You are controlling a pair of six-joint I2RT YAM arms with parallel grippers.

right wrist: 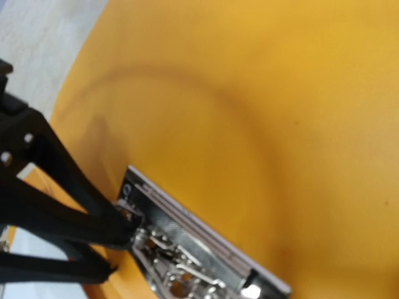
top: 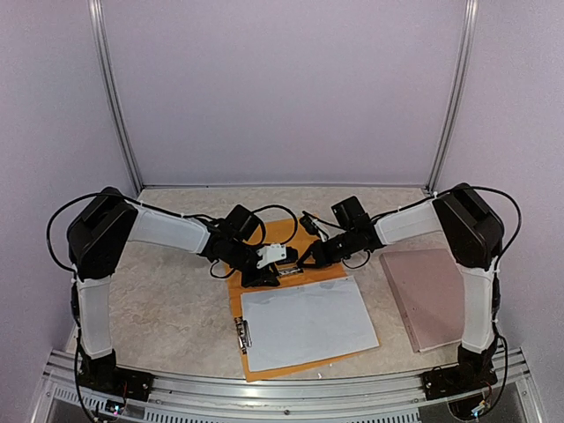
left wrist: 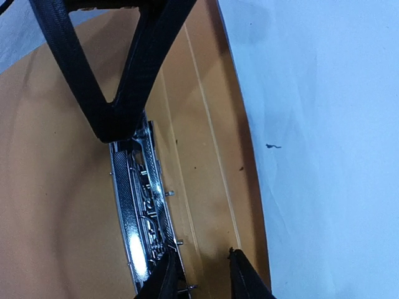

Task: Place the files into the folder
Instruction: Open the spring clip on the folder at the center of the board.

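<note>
The orange-yellow folder (top: 328, 271) lies open on the table, with the white files (top: 304, 322) lying on its near half. A metal clip (top: 287, 270) sits at the folder's middle. My left gripper (top: 264, 275) is open over it. In the left wrist view the left gripper (left wrist: 206, 280) has one fingertip at the near end of the clip (left wrist: 140, 205), beside the files (left wrist: 324, 156). My right gripper (top: 310, 256) meets the clip from the other side, and one black finger (left wrist: 84, 81) touches its far end. The right wrist view shows the folder (right wrist: 249, 112), the clip (right wrist: 187, 249) and the left gripper's fingers (right wrist: 56, 212). The right gripper's own fingers are hidden there.
A pinkish-brown flat board (top: 427, 295) lies on the table to the right of the folder, under the right arm. A second small metal clip (top: 244, 333) sits at the left edge of the files. Cables hang over the folder's far half.
</note>
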